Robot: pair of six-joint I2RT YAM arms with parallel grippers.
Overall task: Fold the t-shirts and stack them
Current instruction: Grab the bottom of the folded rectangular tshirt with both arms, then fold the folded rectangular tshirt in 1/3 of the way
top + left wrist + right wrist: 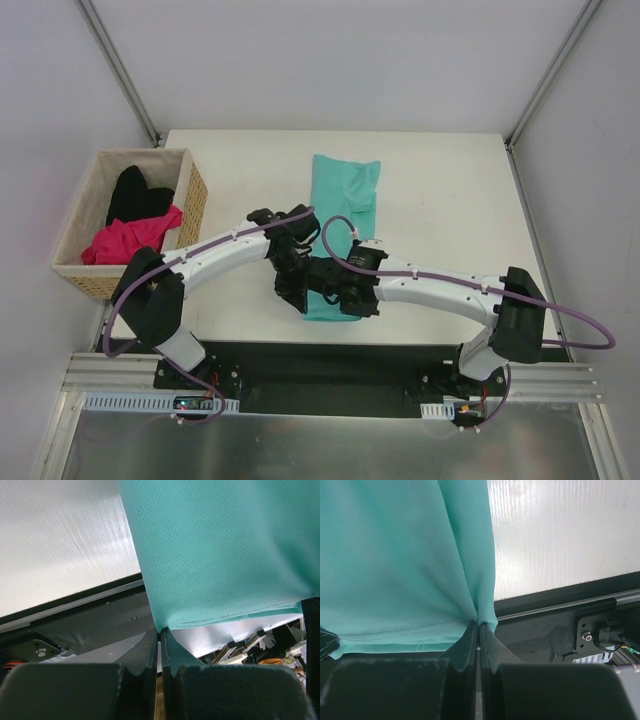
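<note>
Teal t-shirt [343, 205] lies lengthwise on the white tabletop [450, 190]; left fingers [150, 652] and right fingers [469, 642] each pinch its near hem corners (clenched on cloth). Grey walls surround.

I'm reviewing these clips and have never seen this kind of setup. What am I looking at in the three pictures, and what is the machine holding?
These are two robot arms bolted at the near edge of a white table. The overhead view looks down from above and behind them. The other two pictures come from small cameras on each wrist, so the dark fingers at the bottom are the arm's own.

The left gripper and the right gripper are each shut on the near hem of the teal t-shirt, a long strip of cloth lying down the middle of the table.

At the left stands a wicker basket with a pink t-shirt and a black t-shirt still inside, waiting their turn.
</note>
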